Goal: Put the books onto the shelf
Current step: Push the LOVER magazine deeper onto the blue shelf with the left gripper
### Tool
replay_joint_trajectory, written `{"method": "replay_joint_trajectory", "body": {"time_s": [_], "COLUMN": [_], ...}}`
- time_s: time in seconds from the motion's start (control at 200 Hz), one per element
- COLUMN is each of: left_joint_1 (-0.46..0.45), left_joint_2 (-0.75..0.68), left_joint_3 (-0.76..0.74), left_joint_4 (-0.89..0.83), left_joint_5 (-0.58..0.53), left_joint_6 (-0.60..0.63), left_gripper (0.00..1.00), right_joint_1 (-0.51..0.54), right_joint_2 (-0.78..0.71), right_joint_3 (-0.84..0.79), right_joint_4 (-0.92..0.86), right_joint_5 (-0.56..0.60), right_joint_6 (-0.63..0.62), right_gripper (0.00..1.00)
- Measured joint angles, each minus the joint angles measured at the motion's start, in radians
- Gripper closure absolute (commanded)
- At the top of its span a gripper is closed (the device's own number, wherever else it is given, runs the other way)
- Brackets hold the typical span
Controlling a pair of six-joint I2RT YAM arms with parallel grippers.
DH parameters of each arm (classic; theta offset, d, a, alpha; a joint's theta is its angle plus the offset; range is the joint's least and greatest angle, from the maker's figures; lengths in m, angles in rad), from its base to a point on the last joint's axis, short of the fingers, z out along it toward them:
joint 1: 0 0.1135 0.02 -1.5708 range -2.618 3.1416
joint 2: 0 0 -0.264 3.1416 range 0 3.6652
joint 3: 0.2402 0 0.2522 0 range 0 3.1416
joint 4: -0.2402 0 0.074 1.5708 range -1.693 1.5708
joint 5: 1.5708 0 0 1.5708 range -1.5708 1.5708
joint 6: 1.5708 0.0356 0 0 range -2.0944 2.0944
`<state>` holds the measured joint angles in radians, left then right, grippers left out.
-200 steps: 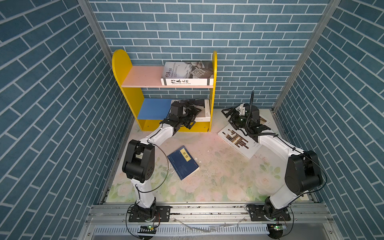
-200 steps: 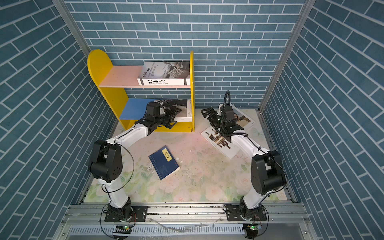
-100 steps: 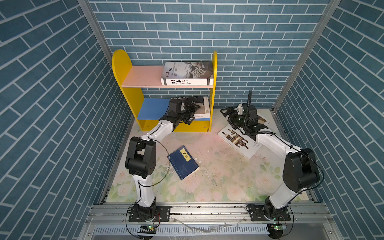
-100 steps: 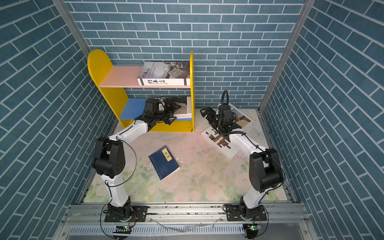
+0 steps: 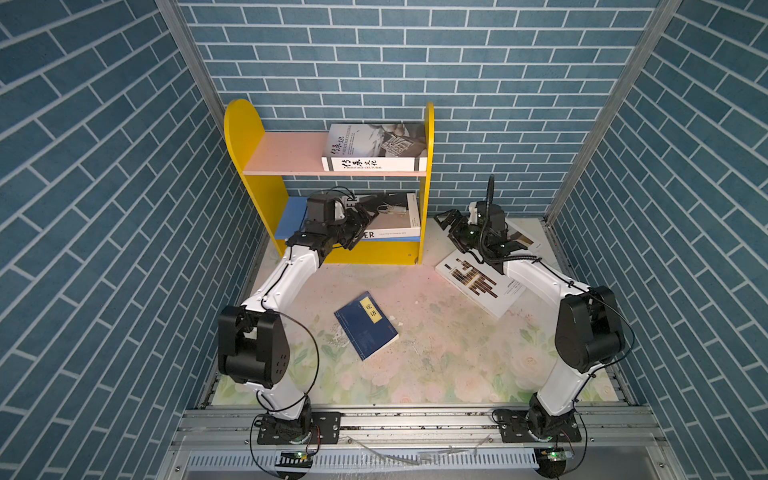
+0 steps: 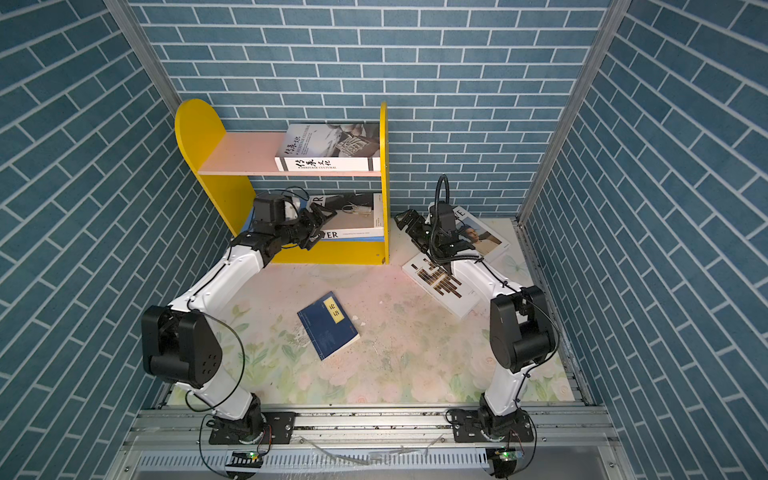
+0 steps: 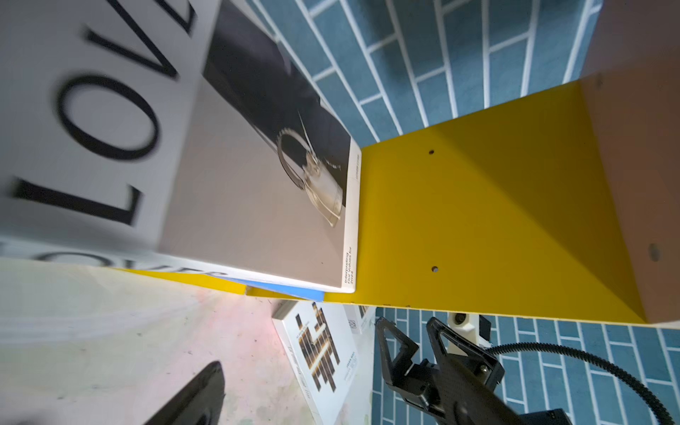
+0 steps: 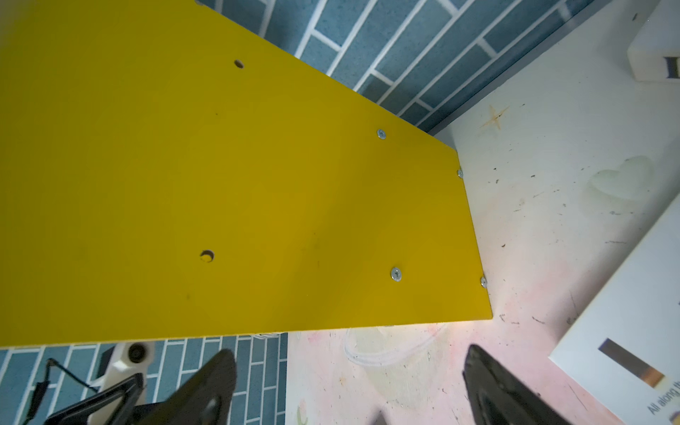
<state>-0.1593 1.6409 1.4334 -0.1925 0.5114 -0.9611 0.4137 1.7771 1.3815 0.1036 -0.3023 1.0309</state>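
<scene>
Blue brick-pattern walls close in a flowered tabletop (image 5: 436, 353), where the shelf (image 5: 245, 137) stands at the far left. Two books already lie flat on it: the Heritage book (image 5: 374, 145) on the pink upper board and the LOVER book (image 5: 401, 218) on the blue lower board, both close against the right panel. The left end effector (image 5: 360, 226) sits at the LOVER book's near spine, jaws apart and empty; whether it touches is unclear. The right end effector (image 5: 452, 222), also spread wide and empty, hovers just right of the shelf's right panel. Near it the brown-bar book (image 5: 478, 286) lies on the tabletop by the LOEWE book (image 6: 482, 239); the arm hides where the two meet. The navy book (image 5: 365, 324) lies alone mid-tabletop. The big white volumes look thick, stiff, weighty and glossy, best pinched across a long edge near the spine; the thin navy one seems light and bendy, and lies too flat for easy purchase
</scene>
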Motion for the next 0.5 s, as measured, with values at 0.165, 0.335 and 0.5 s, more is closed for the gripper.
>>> {"method": "replay_joint_trajectory", "body": {"time_s": [0.165, 0.335, 0.5], "left_joint_1": [0.087, 0.188, 0.256], "left_joint_2": [-0.003, 0.056, 0.145], "left_joint_3": [0.000, -0.015, -0.023], "left_joint_4": [-0.088, -0.088, -0.012], "left_joint_5": [-0.021, 0.063, 0.189], "left_joint_6": [0.114, 0.211, 0.246], "left_gripper": [0.10, 0.18, 0.24], "right_joint_1": [0.026, 0.039, 0.040], "right_joint_2": [0.007, 0.008, 0.008], "right_joint_3": [0.016, 0.016, 0.016], "right_joint_4": [-0.024, -0.043, -0.069], "right_joint_5": [0.020, 0.041, 0.068], "right_joint_6": [-0.053, -0.079, -0.090], "right_gripper": [0.04, 0.04, 0.04]}}
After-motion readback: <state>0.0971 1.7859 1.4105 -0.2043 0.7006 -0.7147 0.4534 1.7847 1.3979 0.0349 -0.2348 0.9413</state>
